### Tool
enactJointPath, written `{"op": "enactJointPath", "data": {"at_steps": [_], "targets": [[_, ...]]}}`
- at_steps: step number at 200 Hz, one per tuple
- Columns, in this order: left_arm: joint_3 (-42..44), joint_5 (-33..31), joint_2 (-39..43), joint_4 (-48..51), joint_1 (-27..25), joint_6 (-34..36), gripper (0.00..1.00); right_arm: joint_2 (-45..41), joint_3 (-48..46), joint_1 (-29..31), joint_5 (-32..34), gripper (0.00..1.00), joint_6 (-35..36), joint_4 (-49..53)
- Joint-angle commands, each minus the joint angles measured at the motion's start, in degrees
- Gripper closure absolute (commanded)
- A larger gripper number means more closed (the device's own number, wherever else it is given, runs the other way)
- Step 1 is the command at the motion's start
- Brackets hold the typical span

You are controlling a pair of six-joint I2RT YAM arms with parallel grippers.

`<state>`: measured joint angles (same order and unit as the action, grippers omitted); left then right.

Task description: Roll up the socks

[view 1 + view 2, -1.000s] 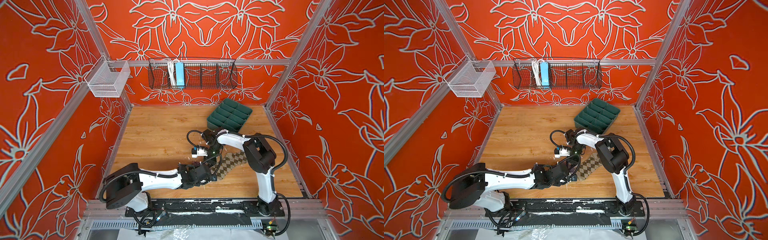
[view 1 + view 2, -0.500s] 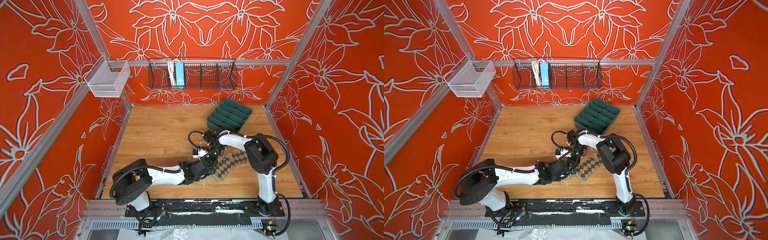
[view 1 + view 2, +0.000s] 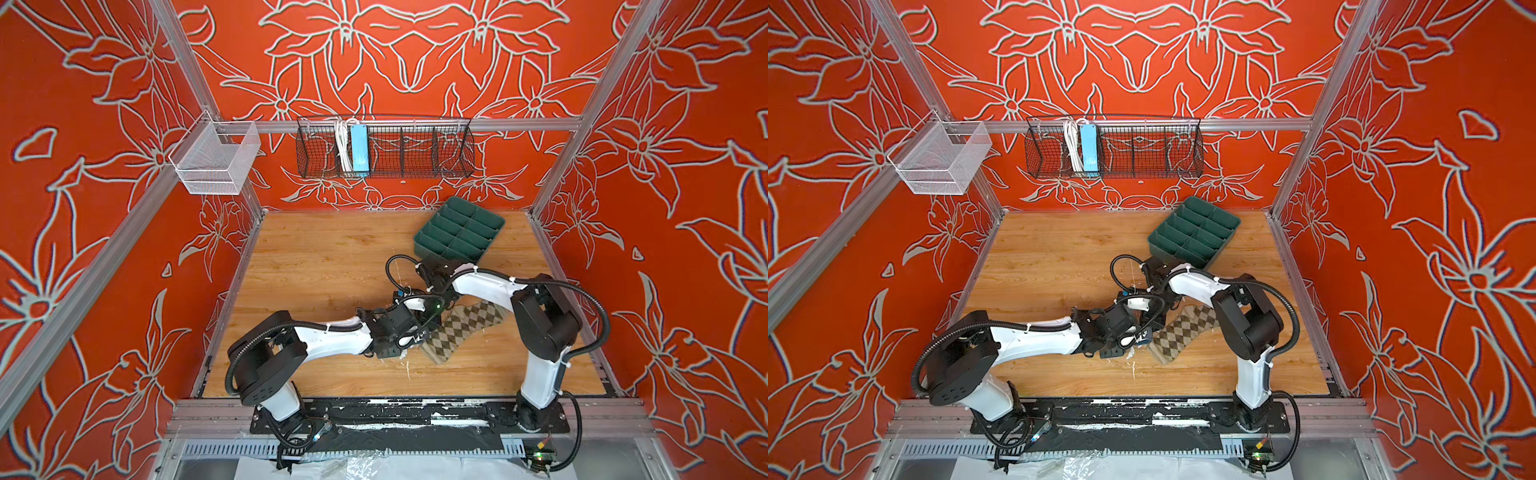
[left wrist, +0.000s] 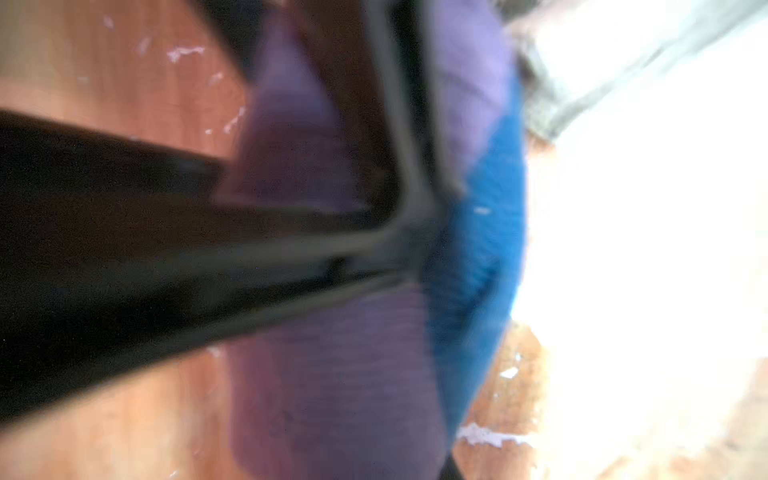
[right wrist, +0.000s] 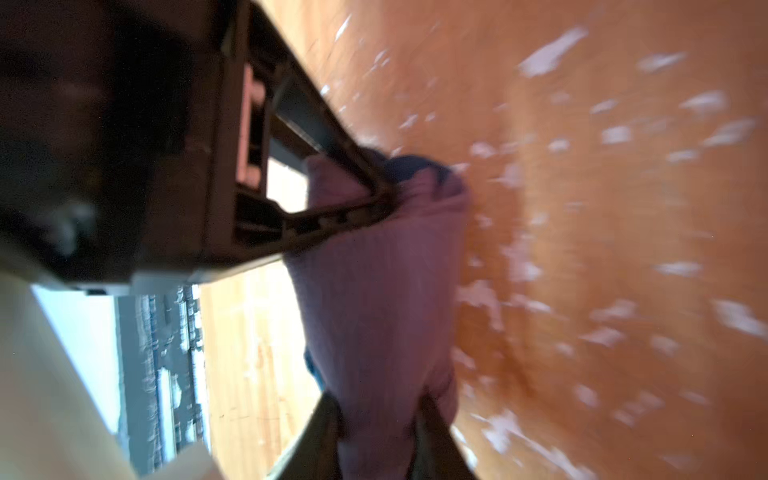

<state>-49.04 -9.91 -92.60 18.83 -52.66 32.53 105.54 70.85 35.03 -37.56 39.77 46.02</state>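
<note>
My left fingers [image 5: 316, 449] have swung in from nearer the front and now pinch the purple sock [image 5: 374, 299]. Beyond, my right fingers [image 5: 332, 137] touch its far end, though I cannot tell their grip. The argyle sock [image 3: 461, 332] stays flat on the worktop [image 3: 316, 266] alongside.

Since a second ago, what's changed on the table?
The left fingers pushed farther in toward the right arm and closed on the purple sock. The argyle sock and green tray stayed put.
</note>
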Motion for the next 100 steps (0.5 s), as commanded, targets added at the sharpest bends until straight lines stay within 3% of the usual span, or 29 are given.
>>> {"op": "enactJointPath", "data": {"at_steps": [1,50,77,100], "targets": [[-1.4,6.0,-3.3,7.3,3.8,-3.4,1.0,-6.5,-2.8,-0.8,-4.5,0.65,-1.3,-2.1],[-5.4,13.0,-6.4,13.5,7.9,-3.0,1.0,-21.6,-10.9,-6.9,-2.8,0.55,-8.3,-13.8],[-7.4,17.1,-7.0,16.0,10.6,-2.6,1.0,-32.4,-17.2,-10.1,5.1,0.52,-14.4,-22.4],[-10.9,21.9,-8.9,21.2,13.1,-1.5,1.0,-42.7,-21.6,-10.2,9.2,0.49,-13.4,-25.1]]}}
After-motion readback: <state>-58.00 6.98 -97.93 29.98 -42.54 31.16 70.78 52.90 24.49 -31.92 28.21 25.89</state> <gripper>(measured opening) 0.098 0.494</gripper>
